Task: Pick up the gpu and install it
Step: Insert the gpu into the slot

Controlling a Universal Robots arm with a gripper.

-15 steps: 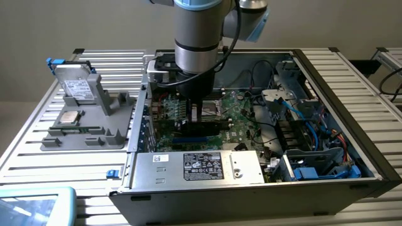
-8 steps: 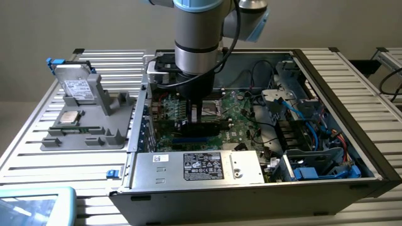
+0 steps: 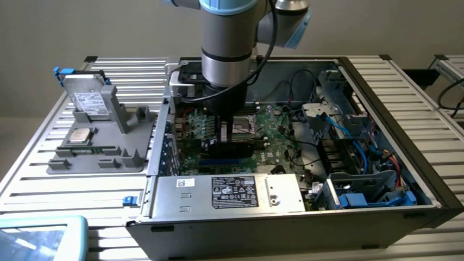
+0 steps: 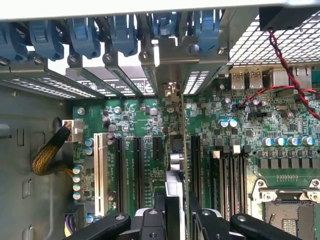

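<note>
Inside the open computer case [image 3: 427,185] my gripper [image 3: 230,135] reaches down over the green motherboard [image 3: 279,136]. It is shut on the gpu [image 3: 238,148], whose black face shows in the exterior view. In the wrist view the gpu [image 4: 176,155] stands edge-on between my two black fingers [image 4: 156,216]. It runs along the black expansion slots [image 4: 136,170], and its metal end bracket [image 4: 172,92] is near the rear slot openings. Whether its lower edge sits in a slot I cannot tell.
A grey fixture [image 3: 101,157] at the exterior view's left holds a silver hard drive [image 3: 91,100] and a processor chip [image 3: 80,136]. The power supply [image 3: 232,193] lies along the near wall, with blue cables [image 3: 370,163] at the right. A white slot [image 4: 99,170] and the processor socket [image 4: 287,210] flank the card.
</note>
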